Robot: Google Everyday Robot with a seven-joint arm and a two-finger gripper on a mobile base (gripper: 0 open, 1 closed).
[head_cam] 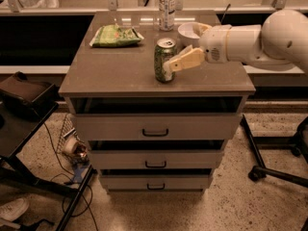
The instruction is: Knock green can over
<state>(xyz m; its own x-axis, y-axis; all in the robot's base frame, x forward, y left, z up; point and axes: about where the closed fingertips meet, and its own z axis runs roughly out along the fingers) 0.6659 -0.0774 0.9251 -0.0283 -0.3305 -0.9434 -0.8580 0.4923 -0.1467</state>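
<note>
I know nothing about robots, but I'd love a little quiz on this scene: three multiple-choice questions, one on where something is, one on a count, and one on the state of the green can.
1. Where is the end effector?
A. Down near the floor.
B. Right at the green can, on the side nearer the white bowl.
C. Out of sight.

2. How many drawer handles show on the front of the cabinet?
A. Two.
B. Three.
C. Five.

3. How is the green can placed?
A. Standing upright.
B. Lying on its side.
C. On the floor.

Answers:
1. B: its tip sits at the can's side, with the bowl just behind the arm.
2. B: there are three stacked drawers with one handle each.
3. A: its silver top faces up on the cabinet.
</note>
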